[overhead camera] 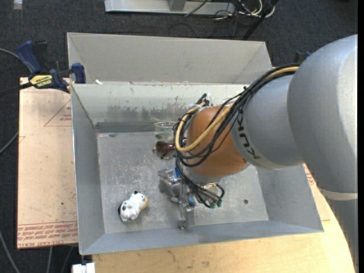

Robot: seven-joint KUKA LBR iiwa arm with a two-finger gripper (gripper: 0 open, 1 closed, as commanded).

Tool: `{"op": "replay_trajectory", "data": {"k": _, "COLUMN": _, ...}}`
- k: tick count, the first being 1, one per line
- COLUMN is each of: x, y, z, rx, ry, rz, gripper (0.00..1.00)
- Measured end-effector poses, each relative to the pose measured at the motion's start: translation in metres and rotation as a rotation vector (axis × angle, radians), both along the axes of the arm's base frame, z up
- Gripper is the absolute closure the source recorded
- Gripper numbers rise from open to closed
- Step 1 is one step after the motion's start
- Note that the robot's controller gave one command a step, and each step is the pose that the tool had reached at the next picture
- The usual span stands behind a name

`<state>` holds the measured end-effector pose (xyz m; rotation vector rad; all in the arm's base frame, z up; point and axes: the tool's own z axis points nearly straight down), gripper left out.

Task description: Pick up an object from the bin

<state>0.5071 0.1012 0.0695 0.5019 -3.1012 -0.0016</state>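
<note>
My gripper point(183, 216) hangs low over the bin floor near the front wall, just under the arm's orange cover. A small white soft toy with black and yellow patches point(132, 205) lies on the floor to its left, apart from it. Further back, a clear plastic cup point(165, 130) stands near the rear wall, with a dark reddish-brown object point(164, 148) right in front of it. Both are partly hidden by the arm's cover. I see nothing held in the gripper.
The arm and its orange cover with looped cables fill the bin's middle and right side. The bin's sloped grey walls rise on all sides, and the front wall is very close to the gripper.
</note>
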Motion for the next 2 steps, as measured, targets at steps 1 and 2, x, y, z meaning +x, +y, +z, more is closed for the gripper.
{"op": "replay_trajectory", "data": {"k": 1, "x": -0.0046, "y": -0.0195, "z": 0.0017, "rx": 0.002, "ry": -0.005, "rz": 0.065, "gripper": 0.00}}
{"op": "replay_trajectory", "data": {"k": 2, "x": -0.0033, "y": -0.0265, "z": 0.0018, "rx": 0.001, "ry": -0.004, "rz": 0.080, "gripper": 0.00}}
